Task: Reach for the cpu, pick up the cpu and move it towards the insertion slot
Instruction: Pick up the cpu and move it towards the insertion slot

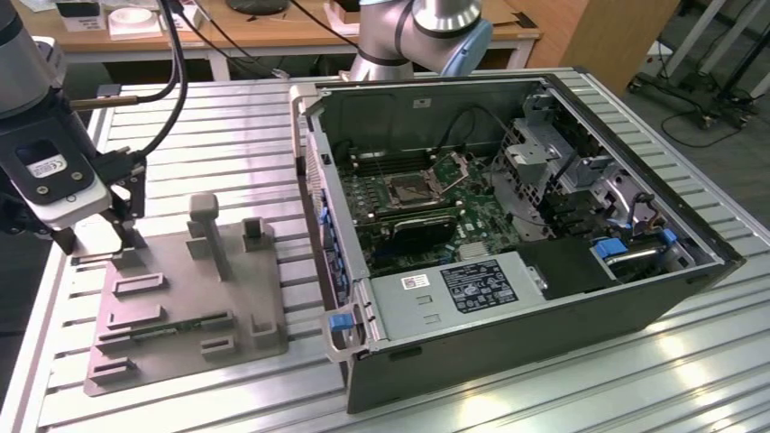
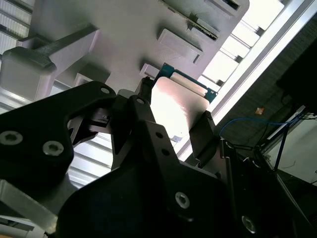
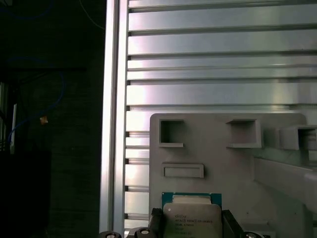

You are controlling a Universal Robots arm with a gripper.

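The cpu [image 3: 192,217] is a small square chip with a silvery top and a green rim. It is held in the air above the far corner of the grey plastic tray [image 1: 180,298], on the exterior view's left. My gripper [image 1: 94,245] is raised well above that corner. In both wrist views its two black fingers [image 2: 205,130] stand against opposite edges of the cpu [image 2: 176,104], shut on it. The chip is off the tray. The insertion slot [image 1: 416,189] is a dark square socket with a raised metal flap, inside the open computer case at the exterior view's middle.
The open computer case [image 1: 517,244] lies on the ribbed aluminium table [image 1: 229,117], to the tray's right in the exterior view. The tray has upright posts [image 1: 207,230] and a green memory stick [image 1: 180,327]. The table's edge [image 3: 115,124] runs close beside the tray.
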